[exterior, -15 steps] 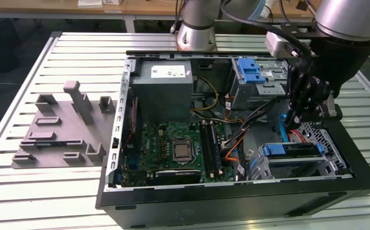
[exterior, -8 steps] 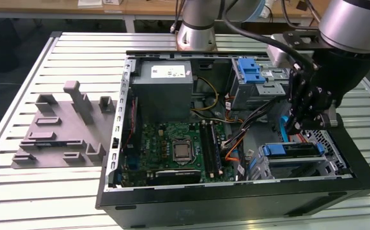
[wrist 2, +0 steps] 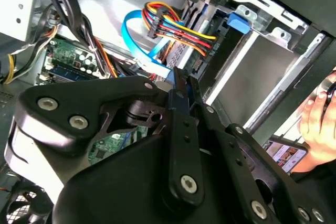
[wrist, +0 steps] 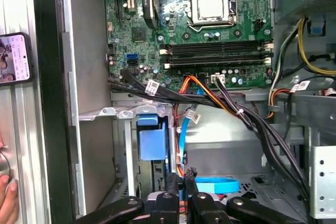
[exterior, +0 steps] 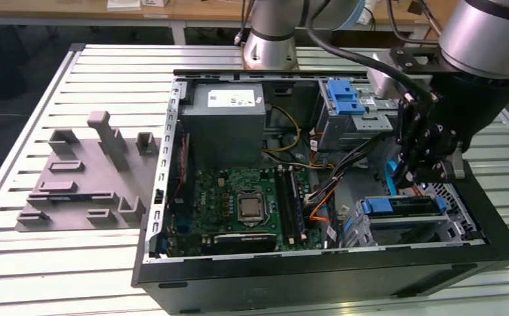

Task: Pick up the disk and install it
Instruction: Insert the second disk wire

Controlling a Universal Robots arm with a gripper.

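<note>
The disk [exterior: 408,206] lies in the lower drive cage at the front corner of the open computer case [exterior: 324,280], on the exterior view's right. Its blue plastic end [wrist: 149,142] faces the motherboard. My gripper [exterior: 425,176] hangs just above that cage, inside the case. In both wrist views its fingers stand close together, shut on a blue flat data cable [wrist 2: 181,83] [wrist: 181,174]. The cable [wrist: 181,140] runs right between the fingertips. Bundled coloured power wires [wrist 2: 176,27] lie just beyond them.
A grey power-supply box [exterior: 228,118] and an upper cage with a blue latch [exterior: 344,99] sit at the back of the case, the motherboard [exterior: 236,207] on its floor. A grey moulded fixture [exterior: 87,178] lies on the slatted table. A person's hand [wrist 2: 317,119] and phone [wrist: 14,59] are outside the case wall.
</note>
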